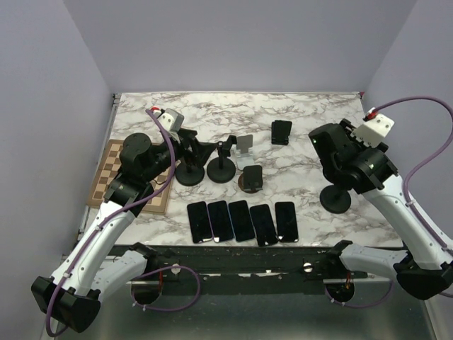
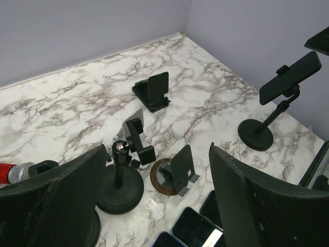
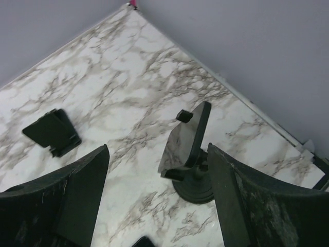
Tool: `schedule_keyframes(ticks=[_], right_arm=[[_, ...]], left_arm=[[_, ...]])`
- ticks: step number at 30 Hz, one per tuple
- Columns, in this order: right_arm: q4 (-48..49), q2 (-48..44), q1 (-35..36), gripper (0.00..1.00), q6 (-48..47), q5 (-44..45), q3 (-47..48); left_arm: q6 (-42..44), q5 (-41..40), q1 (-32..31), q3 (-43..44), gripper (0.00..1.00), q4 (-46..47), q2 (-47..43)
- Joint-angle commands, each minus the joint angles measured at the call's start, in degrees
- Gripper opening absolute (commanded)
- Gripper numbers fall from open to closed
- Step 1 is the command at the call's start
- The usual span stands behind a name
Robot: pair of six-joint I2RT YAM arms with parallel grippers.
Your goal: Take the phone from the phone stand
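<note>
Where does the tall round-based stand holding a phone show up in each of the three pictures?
Top external: phone stand right of centre, only its round base showing.
Left wrist: phone stand at far right, phone tilted on top.
Right wrist: phone stand at centre, beyond the open right gripper.
Shared landmark: low black folding stand near the back wall.

Your top camera looked down from above and behind the arms onto the whole marble table (image 1: pixel 212 106), while both wrist cameras sat close, angled toward the far right corner, sharing the folding stand (image 2: pixel 151 91) and phone stand (image 3: pixel 195 186).
</note>
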Motion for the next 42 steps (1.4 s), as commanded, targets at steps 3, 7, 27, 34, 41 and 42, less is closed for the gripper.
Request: schedule_keyframes(ticks=[3, 7, 27, 34, 41, 42], right_arm=[[4.51, 0.71, -8.73, 0.82, -6.79, 3.61, 0.42], [9.22, 0.79, -16.66, 0.78, -10.54, -2.98, -2.70], [10.75, -1.98, -20.47, 0.51, -7.76, -19.63, -9.63], [11.04, -1.94, -20.46, 0.39, -8.86, -17.94, -10.55], [13.34, -1.62, -20.51, 0.11, -13.50, -18.24, -8.69], [14.22, -1.71, -20.51, 0.08, -14.75, -18.99, -8.53]], left_arm=[[0.83, -1.00, -0.71, -0.43, 0.89, -0.57, -0.95], [0.87, -1.00, -0.73, -0.43, 0.89, -0.60, -1.26], [1.01, -0.79, -1.09, -0.26, 0.89, -0.66, -0.58], [0.92, -0.92, -1.09, -0.34, 0.89, -0.58, -0.31], [0.85, -0.75, -1.09, -0.34, 0.89, -0.58, -0.16], [0.84, -0.73, -1.09, -0.34, 0.89, -0.58, -0.11]])
